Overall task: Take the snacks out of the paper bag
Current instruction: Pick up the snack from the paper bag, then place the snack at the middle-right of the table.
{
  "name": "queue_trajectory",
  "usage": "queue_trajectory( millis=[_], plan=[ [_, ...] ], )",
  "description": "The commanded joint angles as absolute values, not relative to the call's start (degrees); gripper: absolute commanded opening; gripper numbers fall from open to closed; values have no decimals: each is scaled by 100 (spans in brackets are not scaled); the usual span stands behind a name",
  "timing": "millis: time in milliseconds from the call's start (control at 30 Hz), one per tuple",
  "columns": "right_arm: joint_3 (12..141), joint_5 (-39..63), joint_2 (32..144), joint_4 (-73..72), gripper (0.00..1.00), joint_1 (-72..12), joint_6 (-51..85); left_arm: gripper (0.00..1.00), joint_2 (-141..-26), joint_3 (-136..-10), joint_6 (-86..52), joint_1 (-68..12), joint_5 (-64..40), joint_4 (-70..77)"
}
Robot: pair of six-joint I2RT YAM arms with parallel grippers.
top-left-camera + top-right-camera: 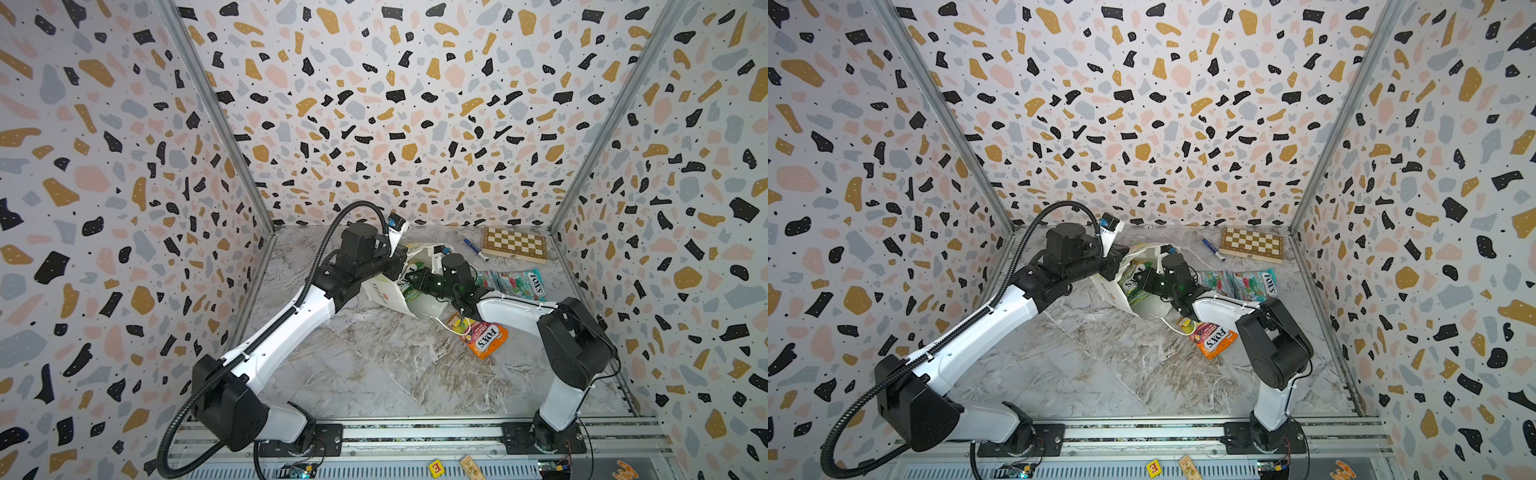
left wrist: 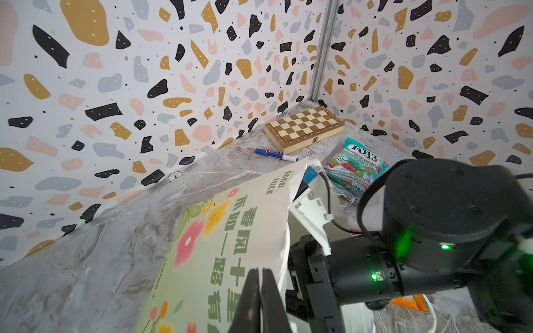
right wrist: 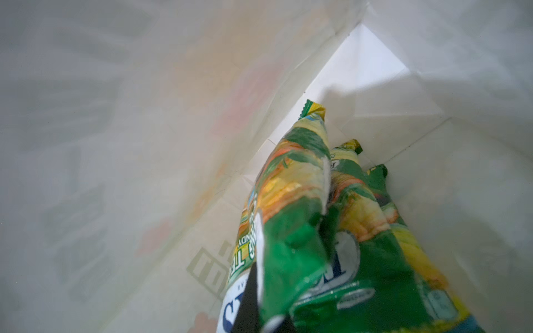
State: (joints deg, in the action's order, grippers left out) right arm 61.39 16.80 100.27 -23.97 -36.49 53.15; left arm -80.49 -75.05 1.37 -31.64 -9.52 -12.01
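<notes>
Two tools are at the paper bag (image 2: 230, 230), which lies tipped over near the middle of the marble worktop (image 1: 374, 365), its mouth toward the right arm. The left tool (image 2: 262, 273) is pinched shut on the bag's edge. The right tool (image 1: 417, 282) sits inside the bag, closed tight on a green-yellow pouch (image 3: 302, 173). A teal pouch (image 1: 513, 284) and an orange pouch (image 1: 486, 338) lie out on the worktop just beside the bag.
</notes>
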Motion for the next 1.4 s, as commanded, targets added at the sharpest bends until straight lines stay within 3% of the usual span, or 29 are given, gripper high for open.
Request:
queue_trajectory(
  millis=[0,767,1367],
  plan=[
    [6112,1601,9463,-2250,0,-3612,4964,0,-8093,-7747,53,-3171,-800,-1116],
    [5775,2339,6911,-286,0,-3400,3410,0,-8088,-7742,53,-3173,-708,-1100],
    [6617,-26,5290,2750,0,-2496,1648,0,-8046,-7708,70,-3173,-599,-1089]
  ],
)
